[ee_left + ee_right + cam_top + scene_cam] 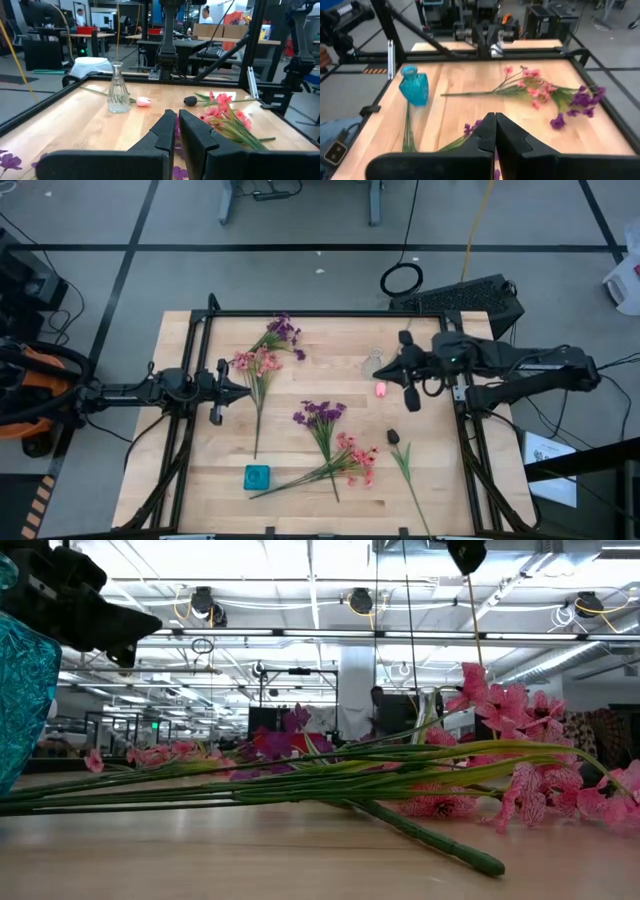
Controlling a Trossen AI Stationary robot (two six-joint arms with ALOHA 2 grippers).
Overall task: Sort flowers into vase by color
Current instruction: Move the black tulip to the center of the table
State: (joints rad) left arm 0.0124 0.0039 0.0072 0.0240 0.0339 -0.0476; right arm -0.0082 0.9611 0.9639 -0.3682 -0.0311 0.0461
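1. Jaws first: my left gripper [246,390] sits at the left-centre of the overhead frame, fingers drawn nearly together with only a slit between them, holding nothing.
2. My right gripper [377,375] sits right of centre, fingers pressed together and empty.
3. Just beside my left fingertips lies a pink spray [256,363], with a purple spray [284,331] above it.
4. Near my right fingertips lies a pink bud [381,390], beside the clear glass vase [376,360], which is faint from overhead.
5. Lower centre holds a second purple spray [319,414] crossing a second pink spray [355,459].
6. The dark bud [394,437] lies to their right, and the blue vase [257,476] stands at lower left of centre.
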